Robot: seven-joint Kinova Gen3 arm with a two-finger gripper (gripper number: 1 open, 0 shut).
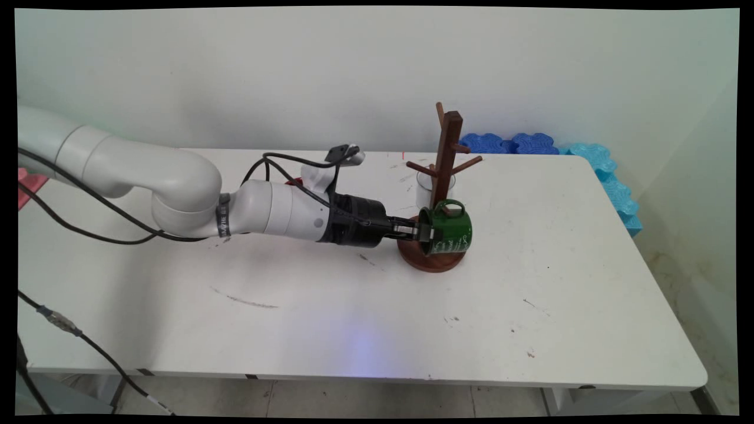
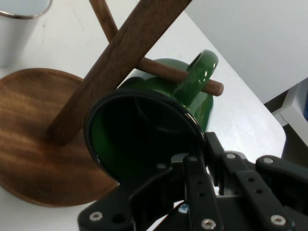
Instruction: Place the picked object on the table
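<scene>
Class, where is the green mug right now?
In the main view, right of centre: the green mug hangs by its handle on a low peg of the mug tree, gripper pinching its rim.

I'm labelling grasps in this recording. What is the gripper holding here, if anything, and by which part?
The gripper holds the green mug by its rim, on the side opposite the handle. The handle is looped over a peg of the wooden mug tree.

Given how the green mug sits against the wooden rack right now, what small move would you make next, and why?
Probably open the gripper slightly. The green mug, gripped by its rim, already has its handle threaded over a peg of the mug tree, so the peg looks ready to carry it.
</scene>
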